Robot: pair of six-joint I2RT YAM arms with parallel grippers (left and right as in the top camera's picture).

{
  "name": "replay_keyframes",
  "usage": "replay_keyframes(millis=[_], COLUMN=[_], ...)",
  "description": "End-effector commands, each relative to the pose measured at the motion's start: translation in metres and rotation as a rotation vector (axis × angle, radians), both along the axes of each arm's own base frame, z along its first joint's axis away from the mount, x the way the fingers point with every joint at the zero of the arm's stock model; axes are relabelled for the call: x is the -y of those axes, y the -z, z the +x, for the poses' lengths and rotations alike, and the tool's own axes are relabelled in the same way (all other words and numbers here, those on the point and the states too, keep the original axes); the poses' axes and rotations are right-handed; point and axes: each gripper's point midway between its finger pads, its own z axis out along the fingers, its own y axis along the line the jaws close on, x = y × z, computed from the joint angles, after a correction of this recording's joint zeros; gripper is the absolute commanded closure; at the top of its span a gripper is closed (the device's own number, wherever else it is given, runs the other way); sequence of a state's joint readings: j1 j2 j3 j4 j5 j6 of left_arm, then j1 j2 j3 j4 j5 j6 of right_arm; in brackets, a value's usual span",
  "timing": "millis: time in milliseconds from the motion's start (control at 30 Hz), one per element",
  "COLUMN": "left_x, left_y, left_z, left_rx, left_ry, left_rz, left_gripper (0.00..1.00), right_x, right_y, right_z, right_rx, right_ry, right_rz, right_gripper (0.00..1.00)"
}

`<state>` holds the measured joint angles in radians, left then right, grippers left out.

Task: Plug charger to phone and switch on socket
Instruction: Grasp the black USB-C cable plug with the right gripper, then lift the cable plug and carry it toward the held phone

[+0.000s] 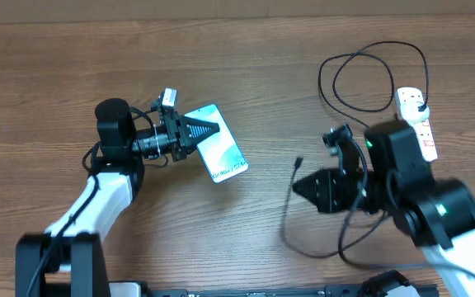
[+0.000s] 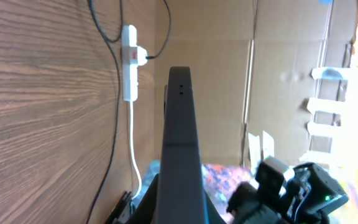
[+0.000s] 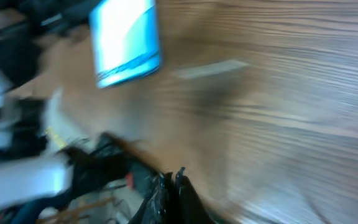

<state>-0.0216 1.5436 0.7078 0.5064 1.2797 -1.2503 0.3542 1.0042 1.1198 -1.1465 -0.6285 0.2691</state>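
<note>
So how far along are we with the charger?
Done: charger plug sits in the socket. In hand: right gripper appears to pinch the cable near its tip, apart from the phone; left gripper at the phone's edge. Left: connect, switch on.

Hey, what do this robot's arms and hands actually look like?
The left arm and right arm have white shells with black joints, and thin black cables run alongside them. The left hand and right hand are black wedges tapering to a point. Small green lights glow on the right arm.
</note>
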Motion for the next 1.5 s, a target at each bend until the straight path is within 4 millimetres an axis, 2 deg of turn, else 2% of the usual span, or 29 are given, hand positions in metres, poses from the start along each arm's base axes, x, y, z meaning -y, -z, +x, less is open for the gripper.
replay_keyframes(millis=[0,133,267,333,433,533,567,767,867,1067,1467], left_x=[0.004,0.010,0.011,0.005,-0.013,-0.033,-0.040,-0.070,-0.090,-0.116,-0.117], left_y=[-0.001,0.005,0.007,0.005,0.004,0.003,0.003,-0.001,-0.002,-0.003,-0.003], left_z=[-0.003,0.000,0.002,0.005,0.011,0.016,0.017,0.011,0.010,0.014,0.014], left_rx=[-0.082,-0.061,-0.050,-0.029,0.005,0.023,0.023,0.045,0.078,0.081,0.083], left_ry=[0.077,0.093,0.090,0.077,0.040,0.005,-0.004,0.007,-0.018,-0.087,-0.087], left_rz=[-0.058,-0.061,-0.059,-0.059,-0.055,-0.055,-0.057,-0.076,-0.075,-0.074,-0.074], left_gripper=[0.96,0.96,0.96,0.96,0.96,0.96,0.96,0.96,0.96,0.95,0.96], right_x=[-0.009,-0.010,-0.002,0.007,0.009,-0.004,-0.009,-0.020,-0.041,-0.053,-0.057], right_y=[-0.005,0.013,0.044,0.064,0.087,0.107,0.114,0.177,0.208,0.237,0.264], right_z=[-0.026,-0.029,-0.012,0.000,0.017,0.039,0.045,0.079,0.084,0.093,0.101], right_rx=[-0.011,-0.084,-0.081,-0.100,-0.069,-0.016,-0.002,0.005,0.006,0.071,0.064], right_ry=[-0.093,-0.073,-0.003,0.072,0.095,0.083,0.080,0.170,0.128,0.132,0.171], right_rz=[0.095,0.084,-0.043,-0.139,-0.256,-0.341,-0.366,-0.566,-0.590,-0.666,-0.684], right_gripper=[0.96,0.96,0.94,0.80,0.67,0.51,0.48,0.49,0.51,0.51,0.58])
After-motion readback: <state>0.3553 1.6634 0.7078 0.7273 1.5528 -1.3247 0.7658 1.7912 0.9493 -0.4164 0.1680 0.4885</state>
